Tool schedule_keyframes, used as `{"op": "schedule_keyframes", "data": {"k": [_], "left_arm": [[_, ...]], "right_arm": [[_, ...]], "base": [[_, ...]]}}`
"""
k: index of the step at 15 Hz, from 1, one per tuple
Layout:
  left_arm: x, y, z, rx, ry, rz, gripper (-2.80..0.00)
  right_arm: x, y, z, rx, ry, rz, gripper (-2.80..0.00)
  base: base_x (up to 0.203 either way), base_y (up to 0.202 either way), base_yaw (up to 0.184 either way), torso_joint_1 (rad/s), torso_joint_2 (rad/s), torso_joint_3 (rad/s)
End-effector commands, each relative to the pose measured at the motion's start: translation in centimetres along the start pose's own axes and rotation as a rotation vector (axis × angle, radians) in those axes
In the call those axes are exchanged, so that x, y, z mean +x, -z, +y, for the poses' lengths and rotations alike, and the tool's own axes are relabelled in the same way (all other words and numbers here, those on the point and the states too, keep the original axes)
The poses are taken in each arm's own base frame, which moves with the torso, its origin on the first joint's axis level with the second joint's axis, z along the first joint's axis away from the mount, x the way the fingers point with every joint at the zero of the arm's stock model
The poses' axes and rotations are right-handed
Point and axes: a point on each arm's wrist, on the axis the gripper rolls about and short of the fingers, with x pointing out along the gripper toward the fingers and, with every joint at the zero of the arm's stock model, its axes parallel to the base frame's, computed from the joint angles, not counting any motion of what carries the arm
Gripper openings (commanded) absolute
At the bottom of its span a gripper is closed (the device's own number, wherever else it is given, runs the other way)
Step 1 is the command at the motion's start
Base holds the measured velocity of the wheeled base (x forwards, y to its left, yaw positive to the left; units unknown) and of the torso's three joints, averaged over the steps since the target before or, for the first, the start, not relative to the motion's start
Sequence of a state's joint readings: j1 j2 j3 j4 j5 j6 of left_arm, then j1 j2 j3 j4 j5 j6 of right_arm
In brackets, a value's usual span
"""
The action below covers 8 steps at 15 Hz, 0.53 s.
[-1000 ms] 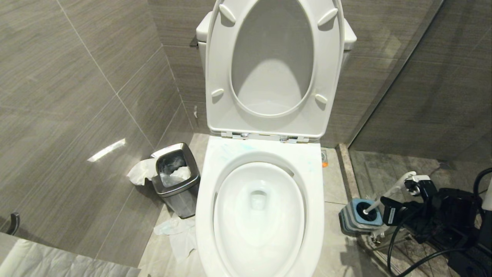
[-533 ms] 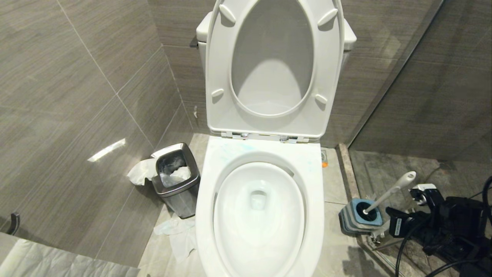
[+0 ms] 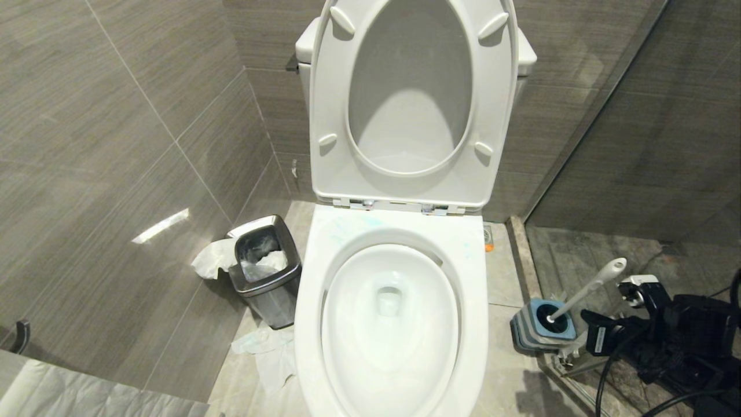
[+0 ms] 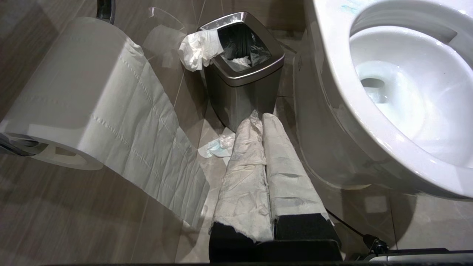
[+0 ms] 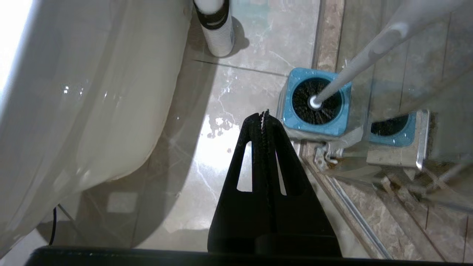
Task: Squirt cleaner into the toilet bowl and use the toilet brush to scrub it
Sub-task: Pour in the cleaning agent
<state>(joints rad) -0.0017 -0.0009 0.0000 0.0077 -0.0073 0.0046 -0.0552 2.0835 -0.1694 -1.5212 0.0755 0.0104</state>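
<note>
The white toilet bowl (image 3: 311, 289) fills the middle of the head view, its seat and lid raised, with faint blue smears on the back rim. The toilet brush (image 3: 584, 289) stands in its blue-and-grey holder (image 3: 541, 333) on the floor to the right, its white handle leaning right and untouched. My right gripper (image 3: 587, 325) hangs just right of the holder. In the right wrist view it (image 5: 263, 115) is shut and empty, tips near the holder's (image 5: 295, 127) corner. My left gripper (image 4: 258, 117), fingers wrapped in white paper, is shut beside the bowl's (image 4: 332, 74) outer wall.
A small steel bin (image 3: 266, 271) with tissue stands left of the toilet, crumpled paper (image 3: 266, 353) on the floor by it. A toilet paper roll (image 4: 74, 92) hangs at the left wall. A white bottle with a black band (image 5: 216, 27) stands behind. A glass partition and floor rail (image 5: 351, 214) border the right.
My right gripper has drawn back from the brush handle's tip, to the right. The brush stays in its holder. Left arm unchanged.
</note>
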Motion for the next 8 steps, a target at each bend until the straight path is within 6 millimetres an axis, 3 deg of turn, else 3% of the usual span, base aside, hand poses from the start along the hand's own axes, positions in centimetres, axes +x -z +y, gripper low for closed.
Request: {"op": "schedule_keyframes", "data": {"k": [1,8], "left_arm": [[0.0,0.0,0.0,0.000,0.000,0.002,-2.80],[0.0,0.0,0.0,0.000,0.000,0.002,-2.80]], "right_arm": [[0.6,-0.2,0.3,-0.008,-0.014,-0.018,-2.80],[2.9,0.5,0.0,-0.013,-0.001,-0.003,-2.80]], "base": [[0.000,0.000,0.000,0.000,0.00,0.000],[0.000,0.000,0.000,0.000,0.00,0.000]]}}
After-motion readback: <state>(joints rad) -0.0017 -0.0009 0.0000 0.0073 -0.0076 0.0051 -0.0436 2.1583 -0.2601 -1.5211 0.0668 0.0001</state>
